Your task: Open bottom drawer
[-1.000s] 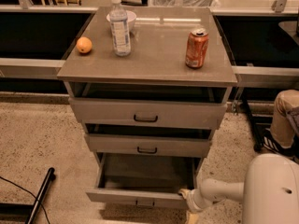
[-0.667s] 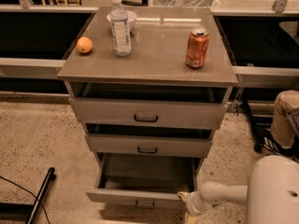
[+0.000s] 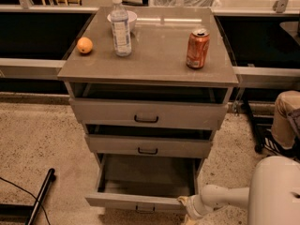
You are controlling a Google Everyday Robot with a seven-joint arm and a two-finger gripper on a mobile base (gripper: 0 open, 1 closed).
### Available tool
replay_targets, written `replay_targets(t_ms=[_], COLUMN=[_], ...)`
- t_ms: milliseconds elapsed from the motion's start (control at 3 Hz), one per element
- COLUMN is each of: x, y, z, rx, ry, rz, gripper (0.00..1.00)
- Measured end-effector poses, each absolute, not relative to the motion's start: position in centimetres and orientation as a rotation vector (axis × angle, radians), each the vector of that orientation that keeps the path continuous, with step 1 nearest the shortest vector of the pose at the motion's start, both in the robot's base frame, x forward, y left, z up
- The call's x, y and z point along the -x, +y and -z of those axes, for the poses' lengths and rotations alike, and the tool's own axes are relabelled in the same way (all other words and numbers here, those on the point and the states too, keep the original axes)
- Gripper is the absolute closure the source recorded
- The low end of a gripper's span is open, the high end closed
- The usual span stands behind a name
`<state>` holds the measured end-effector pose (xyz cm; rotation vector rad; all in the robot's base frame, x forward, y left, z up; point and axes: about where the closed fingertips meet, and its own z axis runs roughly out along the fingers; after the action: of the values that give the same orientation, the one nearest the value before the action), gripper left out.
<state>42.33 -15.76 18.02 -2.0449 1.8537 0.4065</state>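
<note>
claw at bottom drawer, right corner

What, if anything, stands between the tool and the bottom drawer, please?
Nothing visible does. The tool sits at the right end of the flat front panel of the grey-taupe bottom drawer, which is already pulled well out.

Single camera, raised, facing the bench front-on.
It looks steeply down from close range; the bench top fills 12 o'clock, the bottom drawer sits at 6 o'clock, and the pincer shows at 5 o'clock beside that drawer's right front corner.
</note>
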Motion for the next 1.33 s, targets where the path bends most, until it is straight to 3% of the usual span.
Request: replay_targets(t_ms=[333, 1000, 1333], x=[-42.3, -41.9, -42.3], y=[-15.7, -15.3, -15.0], z=[-18.3, -19.3, -21.2], rx=[2.051, 2.069, 2.082], ry=[1.846, 1.813, 1.786], rz=[-0.409, -0.400, -0.351], gripper=[0.48, 0.45, 0.27])
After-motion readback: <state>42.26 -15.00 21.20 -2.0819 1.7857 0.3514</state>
